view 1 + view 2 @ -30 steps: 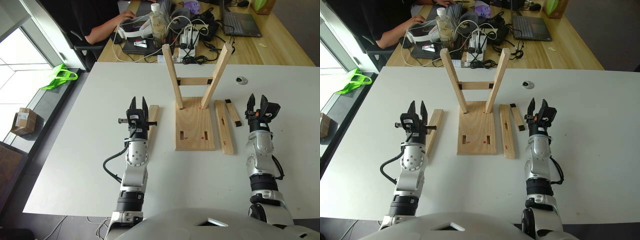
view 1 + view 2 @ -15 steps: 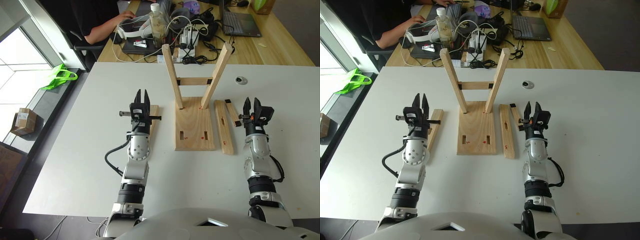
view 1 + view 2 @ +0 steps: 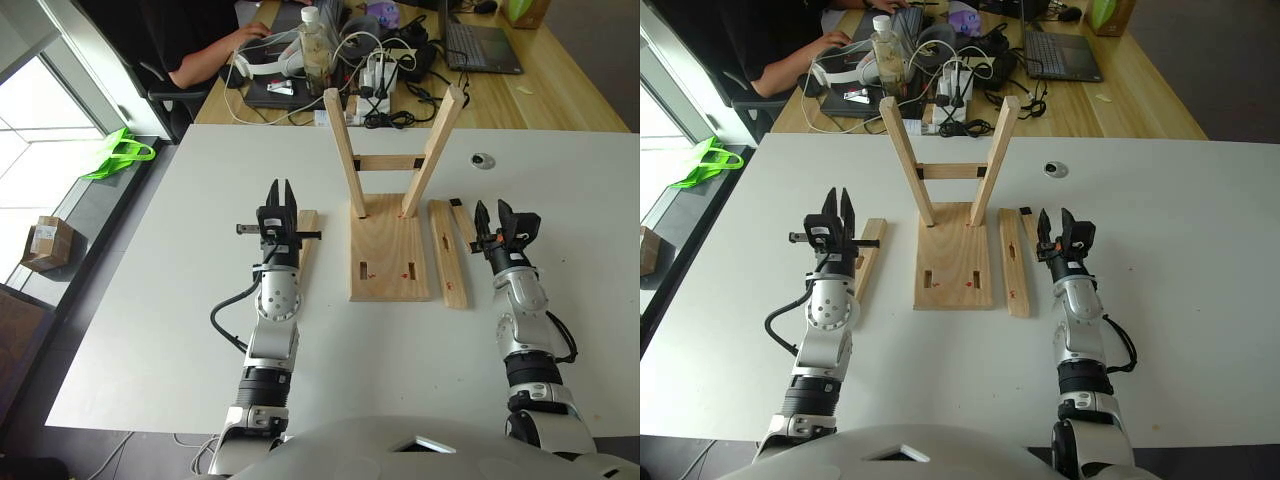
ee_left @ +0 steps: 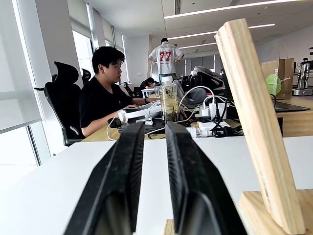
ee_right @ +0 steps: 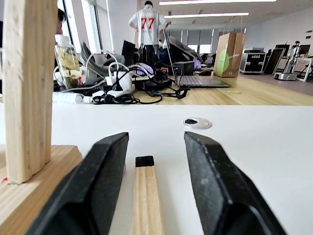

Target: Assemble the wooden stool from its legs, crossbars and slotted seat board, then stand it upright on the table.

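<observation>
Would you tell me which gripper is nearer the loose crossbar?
Right. The right gripper is open astride the crossbar; the left gripper is left of the seat board, over a loose leg.

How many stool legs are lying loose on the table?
2. One leg lies by the left hand, left of the seat board; the other lies right of the board, beside the short crossbar.

A clear plastic bottle [image 3: 314, 45] and a black laptop [image 3: 482, 45] sit on the far wooden bench [image 3: 570, 90]. A green bag [image 3: 120, 152] lies on the low window ledge.
</observation>
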Motion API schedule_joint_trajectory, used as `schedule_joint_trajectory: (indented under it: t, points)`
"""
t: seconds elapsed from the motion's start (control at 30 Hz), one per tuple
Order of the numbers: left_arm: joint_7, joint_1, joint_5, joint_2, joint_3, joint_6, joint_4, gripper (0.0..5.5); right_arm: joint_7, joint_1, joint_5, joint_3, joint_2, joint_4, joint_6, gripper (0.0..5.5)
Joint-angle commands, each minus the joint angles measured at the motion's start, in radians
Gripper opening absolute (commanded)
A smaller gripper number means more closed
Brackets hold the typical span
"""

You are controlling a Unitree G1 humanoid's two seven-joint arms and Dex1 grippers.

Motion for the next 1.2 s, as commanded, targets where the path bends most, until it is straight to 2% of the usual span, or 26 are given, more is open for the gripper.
schedule_joint_trajectory:
  t: [0.03,0.23,0.47,0.67,1.1,1.2]
  points:
    - [0.002,0.010,0.016,-0.003,-0.008,0.030,-0.018,1.16,-0.021,-0.035,-0.043,0.021,-0.038,-0.022,0.144,2.28]
    - [-0.003,0.008,0.005,-0.004,-0.007,0.060,-0.023,1.16,-0.010,-0.055,-0.029,0.023,-0.073,-0.074,0.409,2.28]
    - [-0.001,0.020,0.005,-0.007,-0.003,0.096,-0.039,1.95,0.035,-0.043,-0.029,0.039,-0.105,-0.156,0.506,2.28]
    - [0.024,0.013,0.030,-0.008,0.001,0.144,-0.039,1.95,0.067,-0.042,-0.017,0.044,-0.115,-0.203,0.578,2.28]
    - [0.054,-0.002,0.040,-0.018,0.001,0.167,-0.042,1.95,0.084,-0.127,-0.096,0.127,-0.152,-0.094,0.795,2.28]
    - [0.054,-0.010,0.040,-0.021,0.006,0.178,-0.056,2.00,0.102,-0.150,-0.103,0.144,-0.165,-0.097,0.839,1.91]
